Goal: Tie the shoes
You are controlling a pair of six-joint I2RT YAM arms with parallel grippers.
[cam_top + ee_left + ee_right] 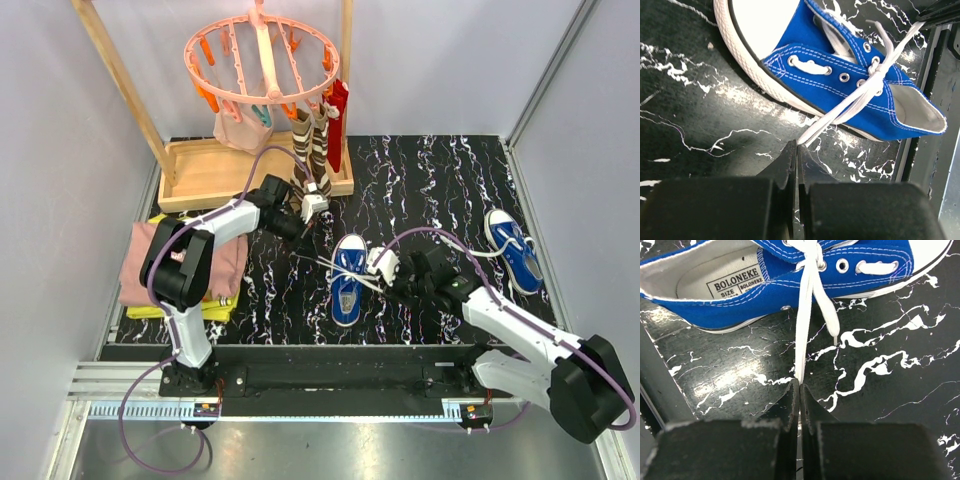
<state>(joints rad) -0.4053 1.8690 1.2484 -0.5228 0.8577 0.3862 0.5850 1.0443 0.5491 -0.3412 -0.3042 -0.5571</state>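
Observation:
One blue shoe (347, 282) with a white toe cap lies in the middle of the black marbled mat, and the other shoe (513, 249) sits at the right. My left gripper (302, 243) is up and left of the middle shoe. In the left wrist view that shoe (840, 75) is close, and its white lace (840, 112) runs taut from the crossing over the tongue to my left gripper (798, 144), which is shut on its end. My right gripper (800, 381) is shut on the other lace (801, 335), pulled straight from the shoe (765, 290).
At the back left a wooden rack base (215, 170) carries a pink round peg hanger (262, 55) with striped socks (312, 150) hanging low near my left wrist. Folded pink and yellow cloths (140, 270) lie at the left edge. Grey walls close in both sides.

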